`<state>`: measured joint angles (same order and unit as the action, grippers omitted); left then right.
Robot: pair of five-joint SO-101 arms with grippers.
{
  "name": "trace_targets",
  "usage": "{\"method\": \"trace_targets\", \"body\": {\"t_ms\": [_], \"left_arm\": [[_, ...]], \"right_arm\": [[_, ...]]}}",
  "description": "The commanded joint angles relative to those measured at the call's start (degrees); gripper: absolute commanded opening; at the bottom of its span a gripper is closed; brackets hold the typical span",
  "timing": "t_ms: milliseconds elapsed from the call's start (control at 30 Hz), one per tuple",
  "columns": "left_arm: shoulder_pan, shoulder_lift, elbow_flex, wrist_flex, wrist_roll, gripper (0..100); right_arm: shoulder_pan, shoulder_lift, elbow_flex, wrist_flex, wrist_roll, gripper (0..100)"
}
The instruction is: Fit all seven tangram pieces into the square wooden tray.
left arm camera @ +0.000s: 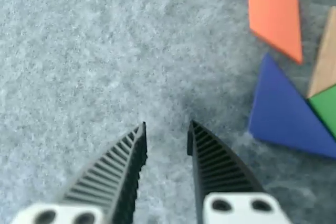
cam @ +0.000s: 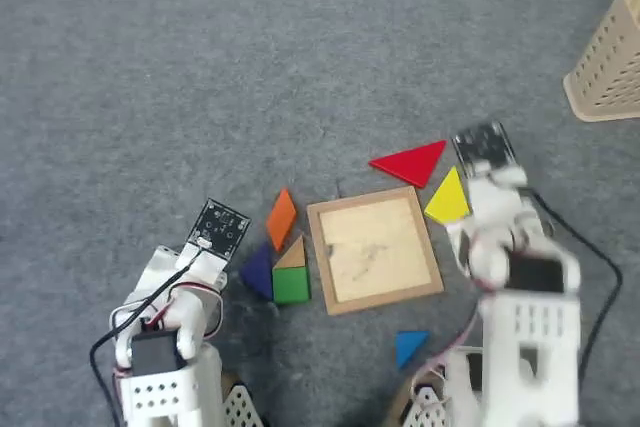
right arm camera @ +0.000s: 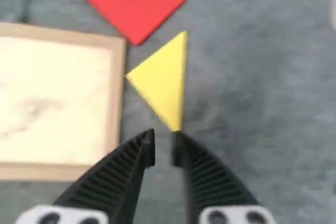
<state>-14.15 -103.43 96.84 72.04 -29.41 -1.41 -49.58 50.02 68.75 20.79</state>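
Note:
The square wooden tray [cam: 375,247] lies empty mid-table, its rim [right arm camera: 116,103] also in the right wrist view. A red triangle [cam: 412,162] and a yellow triangle [cam: 448,197] lie off its far right corner. An orange parallelogram [cam: 282,217], dark blue triangle [cam: 258,269], wood-coloured triangle [cam: 292,252] and green square [cam: 291,285] cluster left of the tray. A small blue triangle [cam: 409,345] lies in front of it. My right gripper [right arm camera: 163,139] is narrowly open, tips just short of the yellow triangle's [right arm camera: 163,80] near corner. My left gripper [left arm camera: 166,129] is open over bare carpet, beside the dark blue triangle [left arm camera: 286,114].
Grey carpet covers the table. A perforated beige container [cam: 610,57] stands at the far right edge. The left arm [cam: 165,337] and right arm [cam: 520,287] rise from the near edge. Open carpet stretches across the far half and the left side.

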Motion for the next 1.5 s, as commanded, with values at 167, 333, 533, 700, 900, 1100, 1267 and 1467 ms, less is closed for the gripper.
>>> {"method": "trace_targets", "body": {"t_ms": [167, 333, 533, 700, 900, 1100, 1267, 1467], "left_arm": [[-0.2, -1.3, -0.3, 0.4, -0.5, 12], [-0.2, -1.3, -0.3, 0.4, -0.5, 12], [-0.2, -1.3, -0.3, 0.4, -0.5, 12], [-0.1, -1.3, -0.3, 0.4, -0.5, 12], [-0.1, -1.3, -0.3, 0.4, -0.5, 12], [-0.1, -1.3, -0.3, 0.4, -0.5, 12], [-0.1, -1.3, -0.3, 0.4, -0.5, 12], [-0.1, -1.3, -0.3, 0.4, -0.5, 12]], "right_arm": [[-9.8, 32.3, -19.0, -1.7, -9.2, 24.7], [-10.1, 43.6, -24.7, -3.0, -14.5, 30.9], [-9.2, 51.1, -27.6, -6.6, -16.4, 30.8], [-6.0, 54.6, -27.6, -8.6, -16.4, 30.7], [-4.6, 56.9, -27.7, -9.0, -16.0, 30.7], [-4.3, 58.7, -28.0, -12.2, -17.2, 30.7], [-4.9, 59.2, -31.8, -11.7, -18.7, 30.7], [-4.6, 62.2, -32.4, -12.3, -19.2, 30.7]]}}
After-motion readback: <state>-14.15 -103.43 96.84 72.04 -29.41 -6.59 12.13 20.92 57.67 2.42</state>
